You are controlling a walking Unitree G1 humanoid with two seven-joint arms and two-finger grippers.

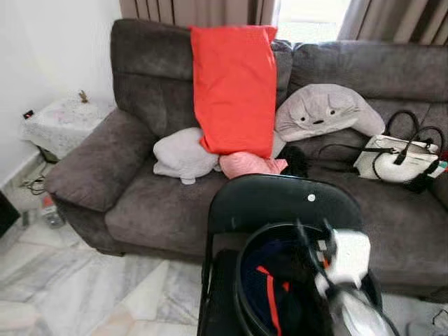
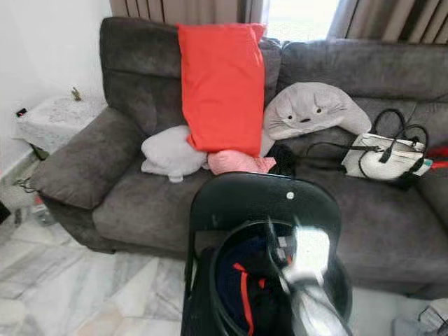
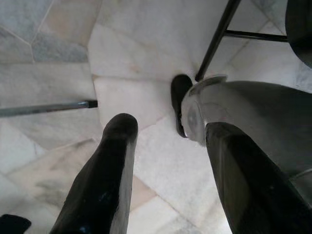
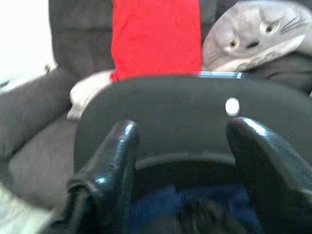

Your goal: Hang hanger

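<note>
As the head views look down on it, a black chair [image 1: 280,203] stands before a grey sofa [image 1: 140,203].

Left eye view:
- Sofa load: red cushion [image 1: 233,87] upright against the backrest; white pillow [image 1: 185,155] and pink pillow [image 1: 248,164] on the seat below it; grey plush [image 1: 323,112] leaning to the right; white handbag [image 1: 395,159] with black straps further right.
- Side table: white, lace-covered [image 1: 63,122], left of the sofa arm.
- Floor: marble tiles [image 1: 77,287]; a bottle [image 1: 50,212] stands by the sofa corner.
- Basket: black ring [image 1: 241,280] on the chair seat, dark clothes with an orange strip [image 1: 269,294] inside.
- Right gripper: [image 1: 318,245] blurred, over the basket, just in front of the chair back.

Right eye view:
- Same scene; right arm [image 2: 315,308] blurred in the lower middle.

Left wrist view:
- Left gripper: [image 3: 168,170] fingers parted, nothing between them, pointing down at the tiles.
- Nearby: thin black chair legs [image 3: 217,39]; silver robot body part [image 3: 243,112] beside one finger.

Right wrist view:
- Right gripper: [image 4: 183,146] fingers spread wide, empty, facing the chair back.
- Chair back: white dot [image 4: 232,106] on it; blue fabric [image 4: 161,204] below.
- Hanger: cannot be made out among the clothes.
</note>
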